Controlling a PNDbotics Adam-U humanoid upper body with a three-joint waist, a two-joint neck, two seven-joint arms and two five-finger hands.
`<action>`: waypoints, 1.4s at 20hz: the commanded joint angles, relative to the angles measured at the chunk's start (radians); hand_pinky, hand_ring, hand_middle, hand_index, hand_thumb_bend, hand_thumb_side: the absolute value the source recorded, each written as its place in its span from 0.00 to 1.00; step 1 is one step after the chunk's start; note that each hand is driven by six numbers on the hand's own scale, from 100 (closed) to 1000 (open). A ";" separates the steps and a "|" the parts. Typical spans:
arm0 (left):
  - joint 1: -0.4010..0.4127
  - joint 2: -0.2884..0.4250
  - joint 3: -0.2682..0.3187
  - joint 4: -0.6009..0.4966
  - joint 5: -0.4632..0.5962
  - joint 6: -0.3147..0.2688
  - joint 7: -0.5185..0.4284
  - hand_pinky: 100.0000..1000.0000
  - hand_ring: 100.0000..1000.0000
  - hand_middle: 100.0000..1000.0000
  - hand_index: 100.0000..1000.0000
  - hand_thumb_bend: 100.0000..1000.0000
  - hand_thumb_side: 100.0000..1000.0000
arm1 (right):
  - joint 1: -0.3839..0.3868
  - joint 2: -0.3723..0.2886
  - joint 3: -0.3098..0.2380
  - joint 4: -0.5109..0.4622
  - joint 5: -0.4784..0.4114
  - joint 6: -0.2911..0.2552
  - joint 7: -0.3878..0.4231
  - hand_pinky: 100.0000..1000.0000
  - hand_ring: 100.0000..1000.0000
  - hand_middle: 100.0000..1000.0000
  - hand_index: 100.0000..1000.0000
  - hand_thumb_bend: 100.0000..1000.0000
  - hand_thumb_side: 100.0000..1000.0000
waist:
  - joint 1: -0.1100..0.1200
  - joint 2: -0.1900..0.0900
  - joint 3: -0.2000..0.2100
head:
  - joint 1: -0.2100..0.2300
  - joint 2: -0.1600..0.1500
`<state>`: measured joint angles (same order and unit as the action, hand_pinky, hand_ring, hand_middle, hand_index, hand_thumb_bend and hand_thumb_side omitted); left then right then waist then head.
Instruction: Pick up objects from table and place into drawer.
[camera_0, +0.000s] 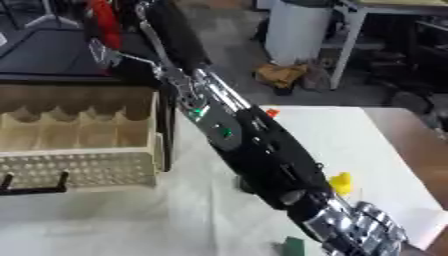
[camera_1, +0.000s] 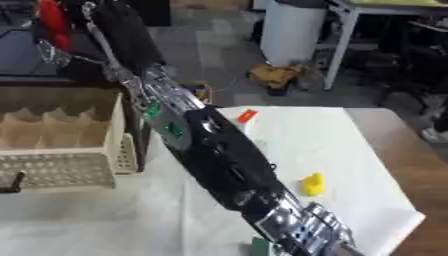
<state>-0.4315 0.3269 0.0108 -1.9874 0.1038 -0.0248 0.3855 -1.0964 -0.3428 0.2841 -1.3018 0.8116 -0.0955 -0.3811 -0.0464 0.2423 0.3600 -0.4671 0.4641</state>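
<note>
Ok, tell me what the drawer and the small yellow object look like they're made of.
Drawer: probably moulded plastic, matte tan, with scalloped dividers and a perforated front panel. Yellow object: likely plastic or rubber, going by its bright, even colour; too small to tell more.

Beyond the white-covered counter (camera_0: 367, 145) we see a grey floor (camera_0: 232, 45), a white cylindrical bin (camera_0: 297, 30), a white-legged table (camera_0: 350, 35) and a crumpled brown bag (camera_0: 280, 75).
</note>
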 joint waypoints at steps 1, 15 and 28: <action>-0.014 0.008 0.015 -0.013 0.007 0.000 0.019 0.47 0.43 0.53 0.79 0.00 1.00 | -0.017 0.001 -0.003 0.006 0.011 0.000 0.007 0.32 0.43 0.29 0.39 0.00 0.41 | 0.005 -0.013 0.003 | -0.006 -0.009; -0.014 0.007 0.018 -0.013 0.001 -0.008 0.048 0.47 0.43 0.53 0.79 0.00 1.00 | 0.021 0.001 0.011 0.062 0.101 -0.027 0.135 0.50 0.55 0.45 0.55 0.00 0.56 | 0.002 -0.006 0.000 | 0.006 -0.005; -0.012 0.006 0.020 -0.013 0.002 -0.007 0.049 0.47 0.43 0.53 0.79 0.00 1.00 | 0.027 -0.013 -0.001 0.000 0.208 -0.005 0.352 0.61 0.67 0.59 0.67 0.22 0.72 | 0.001 -0.010 -0.005 | 0.012 -0.006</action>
<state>-0.4326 0.3231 0.0219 -1.9874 0.1053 -0.0310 0.4299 -1.0540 -0.3327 0.2954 -1.2766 1.0043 -0.1030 -0.0416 -0.0519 0.2513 0.3554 -0.4581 0.4644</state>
